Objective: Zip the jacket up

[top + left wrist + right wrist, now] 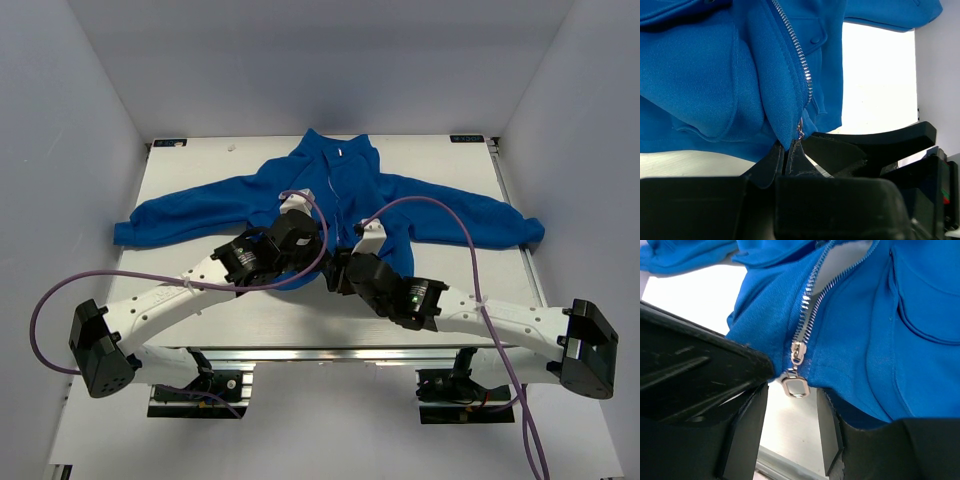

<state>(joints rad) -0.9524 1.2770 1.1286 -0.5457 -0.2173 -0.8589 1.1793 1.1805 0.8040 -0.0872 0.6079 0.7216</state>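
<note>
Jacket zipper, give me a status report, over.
Left fingers shut on jacket hem at the zipper's base. Right fingers open, straddling the zipper pull, not gripping. Teeth apart above the slider. Nothing blocking.

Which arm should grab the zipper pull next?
Right. The right fingers, open, straddle the zipper pull; the left fingers are shut on the jacket hem, anchoring it.

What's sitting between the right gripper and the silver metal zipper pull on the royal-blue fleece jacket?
Nothing visible. The silver metal zipper pull hangs free at the hem of the royal-blue fleece jacket, in the open gap between the fingers of the right gripper, apparently untouched.
</note>
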